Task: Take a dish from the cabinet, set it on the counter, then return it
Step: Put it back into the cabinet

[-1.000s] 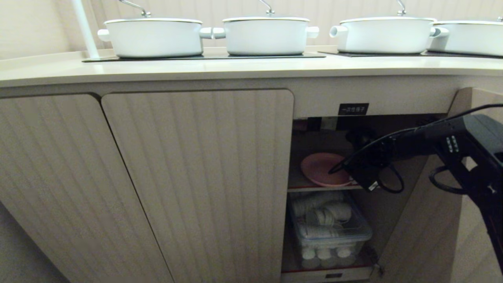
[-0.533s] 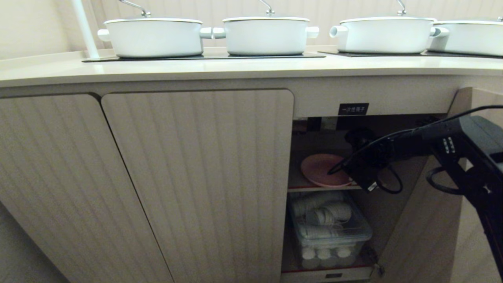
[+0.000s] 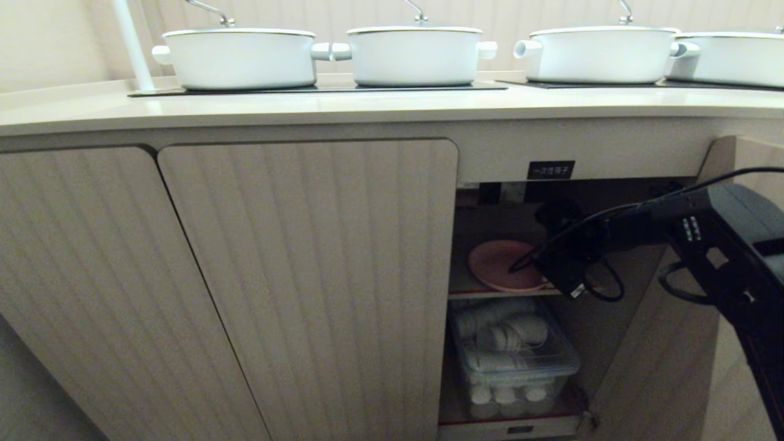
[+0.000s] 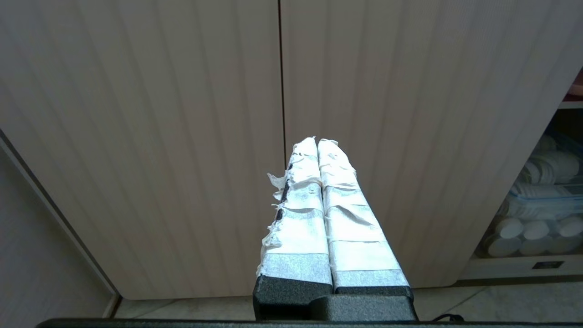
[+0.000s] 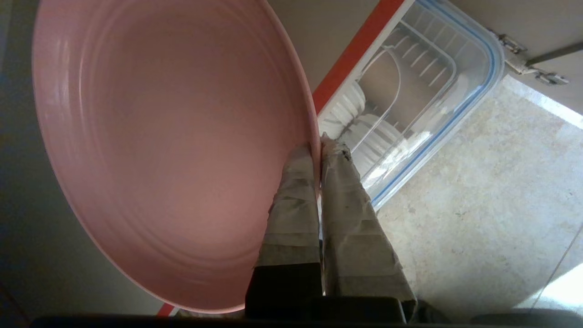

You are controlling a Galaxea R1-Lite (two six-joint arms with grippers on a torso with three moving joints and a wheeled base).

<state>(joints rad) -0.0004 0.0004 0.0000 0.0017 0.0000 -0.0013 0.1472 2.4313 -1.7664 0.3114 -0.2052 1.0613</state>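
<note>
The pink dish point(image 3: 499, 263) is inside the open cabinet point(image 3: 612, 153), just above the inner shelf point(image 3: 484, 294); I cannot tell whether it rests on it. In the right wrist view the dish point(image 5: 173, 150) fills most of the picture. My right gripper point(image 5: 319, 146) is shut on its rim, one taped finger inside and one outside. In the head view the right gripper point(image 3: 542, 275) reaches in from the right, under the black label point(image 3: 550, 170). My left gripper point(image 4: 317, 142) is shut on nothing, facing the closed fluted doors. The counter point(image 3: 306, 107) runs above.
Several white pots point(image 3: 239, 56) stand on black hob panels point(image 3: 318, 89). A clear plastic box point(image 3: 520, 367) of white ware fills the cabinet's bottom. The open door point(image 3: 667, 355) stands at the right, close to my right arm. Closed fluted doors point(image 3: 318, 275) lie to the left.
My right forearm has edged slightly left toward the cabinet opening. The dish and the gripper on it sit almost where they were.
</note>
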